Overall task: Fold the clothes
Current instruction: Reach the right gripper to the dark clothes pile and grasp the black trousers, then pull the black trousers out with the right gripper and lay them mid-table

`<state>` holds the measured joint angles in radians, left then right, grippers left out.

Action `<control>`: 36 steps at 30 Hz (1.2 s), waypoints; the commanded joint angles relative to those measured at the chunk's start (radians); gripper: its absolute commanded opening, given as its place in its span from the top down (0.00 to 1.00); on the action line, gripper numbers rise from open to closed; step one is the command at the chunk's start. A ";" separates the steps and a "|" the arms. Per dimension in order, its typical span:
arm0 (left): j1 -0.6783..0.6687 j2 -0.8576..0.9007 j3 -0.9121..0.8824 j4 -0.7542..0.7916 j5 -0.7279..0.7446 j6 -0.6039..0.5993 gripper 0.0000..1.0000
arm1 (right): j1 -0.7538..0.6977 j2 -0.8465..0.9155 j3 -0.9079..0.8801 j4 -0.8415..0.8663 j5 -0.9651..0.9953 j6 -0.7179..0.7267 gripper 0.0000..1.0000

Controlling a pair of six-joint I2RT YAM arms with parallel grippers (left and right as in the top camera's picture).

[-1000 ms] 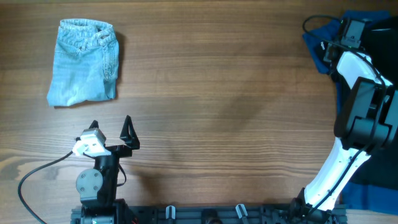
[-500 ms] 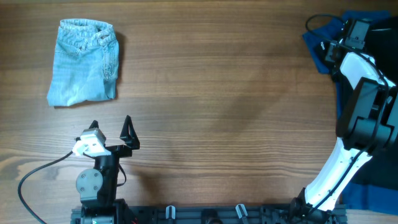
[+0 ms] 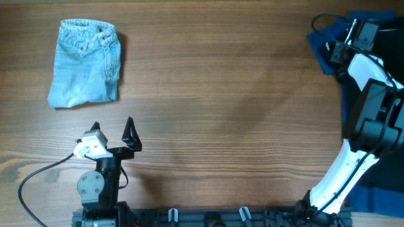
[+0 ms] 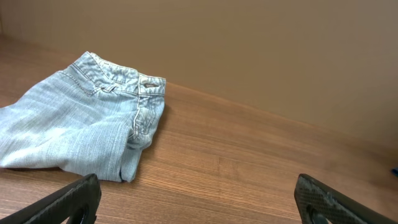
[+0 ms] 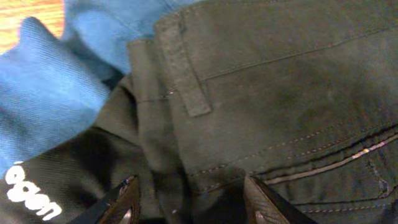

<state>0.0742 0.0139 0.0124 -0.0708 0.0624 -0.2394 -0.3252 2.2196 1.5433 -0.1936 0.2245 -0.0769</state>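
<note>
— Clothes (image 3: 322, 57) are heaping at the upper right edge overhead, under the right arm; denim (image 3: 85, 63) is lying upper left on the bench (image 3: 221, 94).
— Left wrist?
— Left gripper (image 4: 199, 202) is hanging wide open, denim well apart, upper left.
— Right wrist?
— Right gripper (image 5: 193, 202) is straddling the black garment (image 5: 280, 93), fingers apart, nothing pinched. It is risking snagging the blue garment (image 5: 56, 93) at upper left, dragging both.

Two tools (image 3: 112, 123) (image 5: 194, 199), one denim garment (image 3: 85, 63), one table (image 3: 221, 94)
</note>
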 commanded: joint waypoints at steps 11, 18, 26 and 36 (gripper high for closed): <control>0.006 -0.007 -0.006 -0.001 0.012 -0.008 0.00 | -0.015 0.051 -0.014 0.014 0.000 -0.029 0.69; 0.006 -0.007 -0.006 -0.001 0.012 -0.008 0.00 | -0.014 0.040 -0.010 0.022 0.030 -0.080 0.96; 0.006 -0.007 -0.006 -0.001 0.012 -0.008 0.00 | -0.014 -0.107 0.007 0.036 0.030 -0.080 0.96; 0.006 -0.007 -0.006 -0.001 0.012 -0.008 0.00 | 0.021 -0.206 0.007 -0.032 -0.070 -0.073 0.96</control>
<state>0.0742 0.0139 0.0124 -0.0708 0.0620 -0.2394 -0.3439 2.0651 1.5425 -0.2176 0.2314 -0.1482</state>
